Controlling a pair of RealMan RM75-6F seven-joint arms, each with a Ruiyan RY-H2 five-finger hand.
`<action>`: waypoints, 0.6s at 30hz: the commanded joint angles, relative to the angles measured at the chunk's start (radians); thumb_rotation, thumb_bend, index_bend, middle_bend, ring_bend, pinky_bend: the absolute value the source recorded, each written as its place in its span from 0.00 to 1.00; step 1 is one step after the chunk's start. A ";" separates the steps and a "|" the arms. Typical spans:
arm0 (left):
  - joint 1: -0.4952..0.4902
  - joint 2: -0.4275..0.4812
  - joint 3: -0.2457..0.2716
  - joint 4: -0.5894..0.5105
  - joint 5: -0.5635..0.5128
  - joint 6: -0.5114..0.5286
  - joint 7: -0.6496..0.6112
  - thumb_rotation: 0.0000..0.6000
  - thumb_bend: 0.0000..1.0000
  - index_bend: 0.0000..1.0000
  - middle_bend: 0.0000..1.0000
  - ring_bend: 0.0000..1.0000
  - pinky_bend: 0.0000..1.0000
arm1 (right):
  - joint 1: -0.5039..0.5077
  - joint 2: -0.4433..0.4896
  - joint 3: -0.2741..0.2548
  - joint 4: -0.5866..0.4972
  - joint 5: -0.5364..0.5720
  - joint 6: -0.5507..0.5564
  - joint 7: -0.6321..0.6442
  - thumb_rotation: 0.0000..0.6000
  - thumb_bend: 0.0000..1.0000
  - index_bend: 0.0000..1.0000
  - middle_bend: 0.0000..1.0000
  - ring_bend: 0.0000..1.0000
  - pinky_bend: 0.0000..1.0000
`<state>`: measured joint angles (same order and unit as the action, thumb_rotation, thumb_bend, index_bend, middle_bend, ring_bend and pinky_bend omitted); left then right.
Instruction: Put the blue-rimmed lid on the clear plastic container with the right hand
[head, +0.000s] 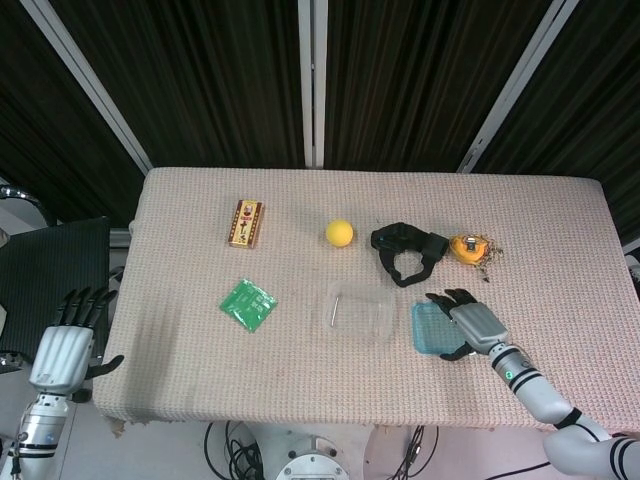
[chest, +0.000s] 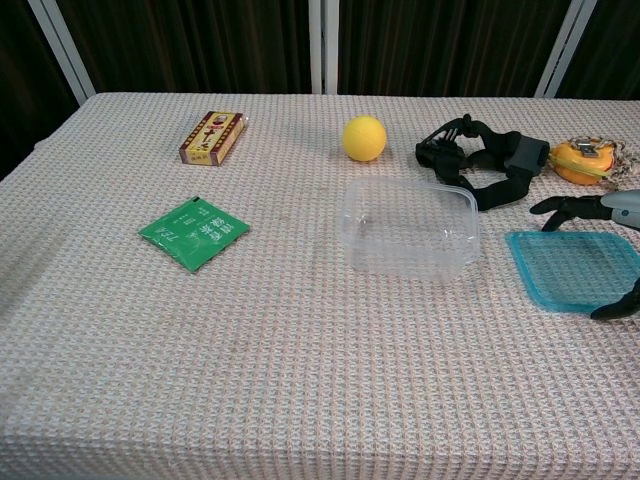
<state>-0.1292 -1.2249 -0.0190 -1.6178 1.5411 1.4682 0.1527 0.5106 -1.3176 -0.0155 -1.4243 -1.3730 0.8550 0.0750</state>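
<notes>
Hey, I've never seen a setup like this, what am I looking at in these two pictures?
A two-armed robot with human-like hands works at a cloth-covered table. One picture looks down from its head, the other looks forward from its chest. On the table lie a clear plastic container, a blue-rimmed lid, a yellow ball, a green packet, a small box, a black strap and an orange item. The right hand is spread over the lid, fingers on either side; a firm grip isn't clear. The left hand hangs empty off the table's edge.
</notes>
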 joint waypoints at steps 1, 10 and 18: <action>-0.001 0.001 0.000 -0.002 0.000 -0.002 0.002 1.00 0.00 0.08 0.06 0.00 0.00 | -0.015 -0.007 0.004 0.011 -0.010 0.033 0.010 1.00 0.08 0.19 0.34 0.01 0.00; -0.007 0.007 0.000 -0.007 0.011 -0.003 0.001 1.00 0.00 0.08 0.06 0.00 0.00 | -0.048 0.106 0.034 -0.161 0.010 0.125 -0.049 1.00 0.09 0.26 0.41 0.05 0.00; -0.002 -0.007 0.006 0.019 0.017 0.003 -0.025 1.00 0.00 0.08 0.06 0.00 0.00 | 0.049 0.116 0.083 -0.248 0.179 -0.003 -0.250 1.00 0.09 0.26 0.41 0.05 0.00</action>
<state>-0.1328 -1.2301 -0.0138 -1.6012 1.5584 1.4702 0.1298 0.5210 -1.1954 0.0447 -1.6530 -1.2507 0.8956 -0.1186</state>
